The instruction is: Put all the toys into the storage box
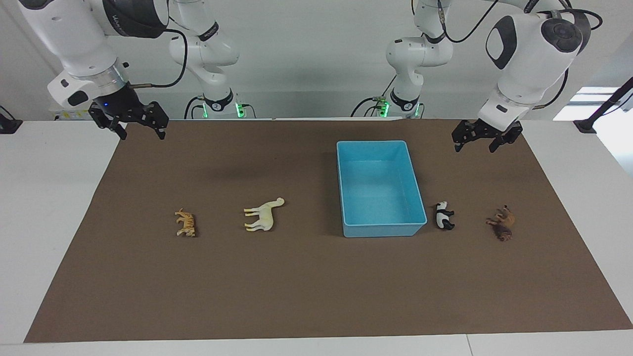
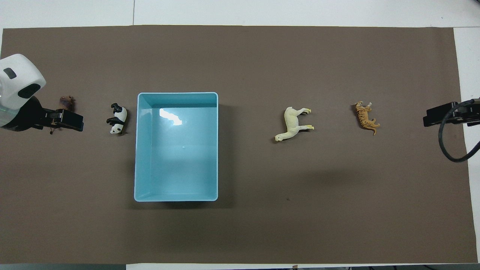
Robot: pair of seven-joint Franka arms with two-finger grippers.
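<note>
Currently at the start of the job: the light blue storage box (image 1: 381, 187) has nothing in it, and all four toys lie on their sides on the brown mat (image 1: 316, 296) covering the desk.

Layout, all relative to the box:
- panda (image 1: 444, 215) just beside the box wall, toward my left arm's end of the desk
- lion (image 1: 502, 223) further along that same way, well apart from the box
- cream horse (image 1: 264, 214) beside the box toward my right arm's end, clear gap between them
- tiger (image 1: 186, 223) further out past the horse

All four sit level with the box end that is farthest from me.

Tools:
- left tool (image 1: 486, 137) is up in the air over the mat's edge at my left arm's end, fingers spread, holding nothing. The overhead view has it covering part of the lion; the facing view shows it well clear.
- right tool (image 1: 131, 122) hangs over the mat's edge at my right arm's end, fingers spread, holding nothing.

Next move, my call: left takes the panda or lion, right takes the horse or tiger. Each needs a descent to mat level, with the fingers turned to close across the narrow body. The figurines are small and flat-lying, so a slipped pinch is the likely failure. The box walls are low, so a short lift clears the rim.
</note>
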